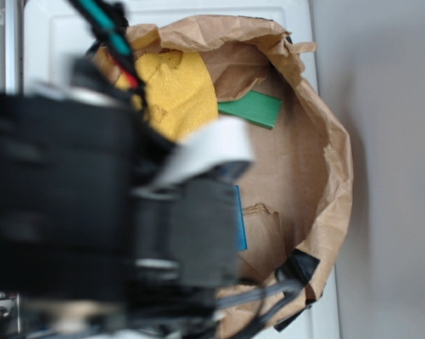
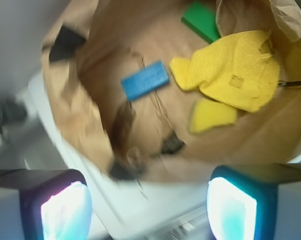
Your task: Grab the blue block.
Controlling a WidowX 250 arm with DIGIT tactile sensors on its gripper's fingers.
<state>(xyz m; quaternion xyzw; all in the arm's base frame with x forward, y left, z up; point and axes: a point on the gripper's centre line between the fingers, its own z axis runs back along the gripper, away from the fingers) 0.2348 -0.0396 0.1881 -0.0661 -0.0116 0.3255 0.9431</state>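
The blue block (image 2: 145, 80) lies flat on the floor of a brown paper bag (image 2: 80, 135). In the exterior view only a thin strip of the blue block (image 1: 240, 217) shows beside the blurred black arm. My gripper (image 2: 149, 206) is open, its two pads far apart with nothing between them. It hangs well above the bag's near rim, short of the block. A flat green block (image 2: 201, 21) lies at the far side of the bag.
A yellow cloth (image 2: 230, 70) and a yellow sponge wedge (image 2: 212, 114) lie in the bag to the right of the blue block in the wrist view. The bag's crumpled paper walls (image 1: 332, 162) rise around everything. The bag stands on a white surface (image 1: 318, 318).
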